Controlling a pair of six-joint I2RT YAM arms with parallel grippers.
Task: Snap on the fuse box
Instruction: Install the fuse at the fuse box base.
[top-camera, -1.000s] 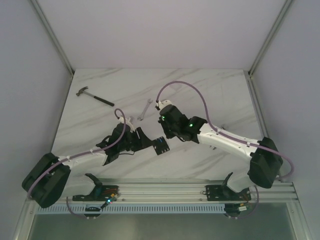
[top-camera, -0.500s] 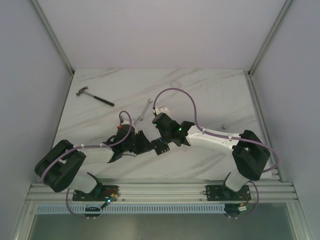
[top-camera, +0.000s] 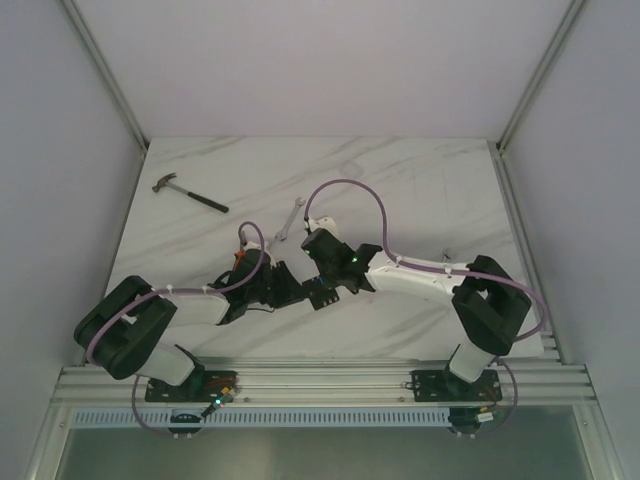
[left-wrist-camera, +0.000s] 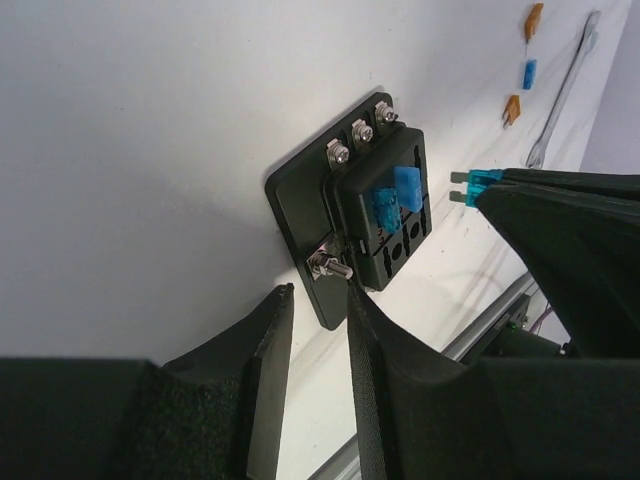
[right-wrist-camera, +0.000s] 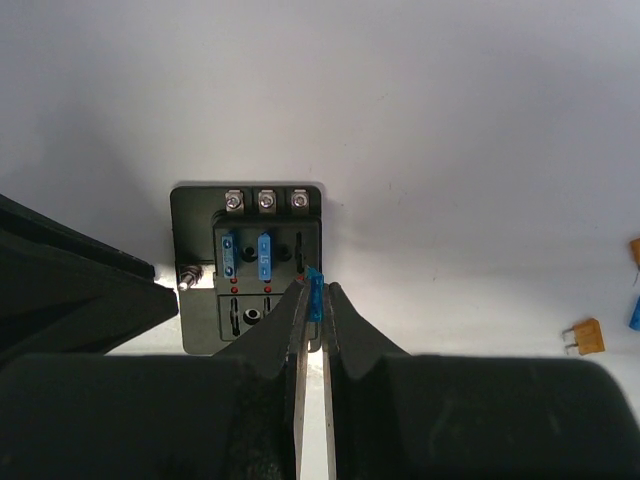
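While in fuse box (right-wrist-camera: 247, 285), two fuses (right-wrist-camera: 264, 257)

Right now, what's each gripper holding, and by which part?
The right gripper pinches a blue fuse by its body. The left gripper straddles the fuse box edge; a hold cannot be told.

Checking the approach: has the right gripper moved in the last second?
Yes. The right gripper, pinching a blue fuse, has shifted away from the wrench, toward the fuse box.
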